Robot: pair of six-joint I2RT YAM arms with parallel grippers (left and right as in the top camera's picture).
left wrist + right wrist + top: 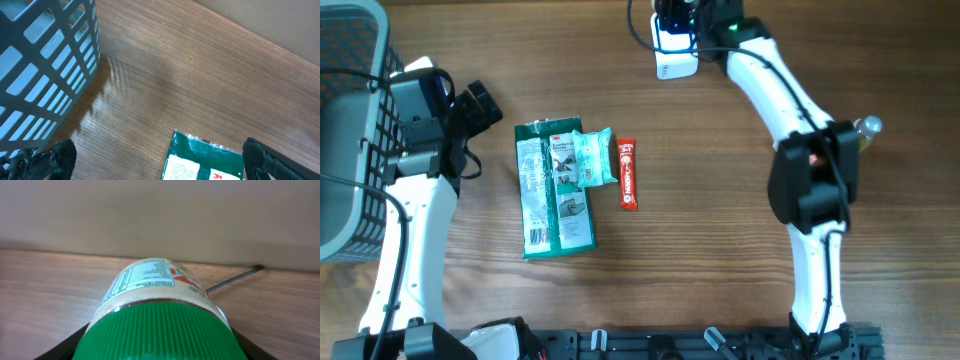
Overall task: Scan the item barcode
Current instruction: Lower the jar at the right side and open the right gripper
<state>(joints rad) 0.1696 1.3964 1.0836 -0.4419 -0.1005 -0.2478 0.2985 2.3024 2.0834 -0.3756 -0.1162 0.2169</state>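
Observation:
In the right wrist view my right gripper (159, 349) is shut on the item, a jar (147, 282) with a ribbed green lid (157, 330). The jar lies on its side and points away, with a printed white label on top; no barcode shows. Overhead, the right gripper (705, 22) is at the far edge of the table, beside a white scanner (675, 55), and the arm mostly hides the jar. My left gripper (480, 105) stands open and empty near the basket, its fingertips (56, 159) spread over the table beside the top edge of a green packet (205, 157).
A grey slatted basket (350, 130) stands at the left edge. Mid-table lie a green 3M packet (550, 190), a small teal packet (592, 158) on top of it and a red bar (629, 173). A black cable (235, 277) runs behind the jar.

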